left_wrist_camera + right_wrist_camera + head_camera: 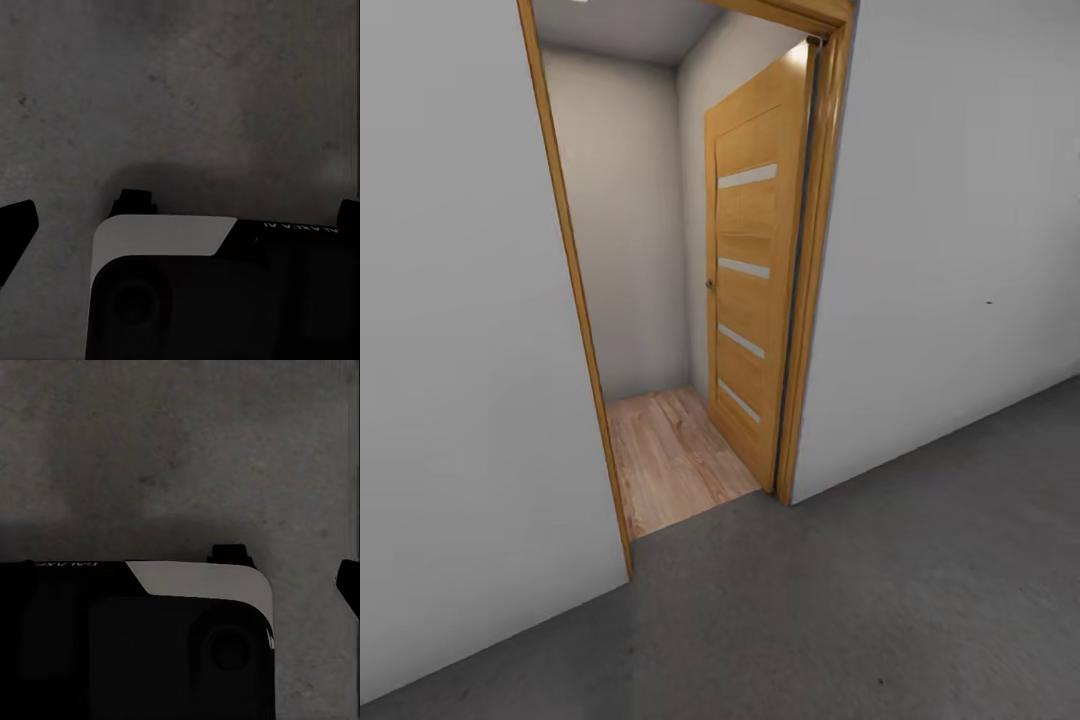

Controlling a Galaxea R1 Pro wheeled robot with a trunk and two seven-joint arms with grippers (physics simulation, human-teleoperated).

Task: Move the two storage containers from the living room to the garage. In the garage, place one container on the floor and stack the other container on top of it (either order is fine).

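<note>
The robot stands on the dark grey concrete floor of the garage, facing an open doorway whose slatted wooden door is swung inward over a light wood plank floor — by my judgement it is heading back through for a container, as no orange-red bin is in sight. Both wrist cameras look down at concrete past the robot's own dark base. Dark finger tips show at the frame edges with nothing between them, though I cannot tell whether either gripper is spread or closed.
</note>
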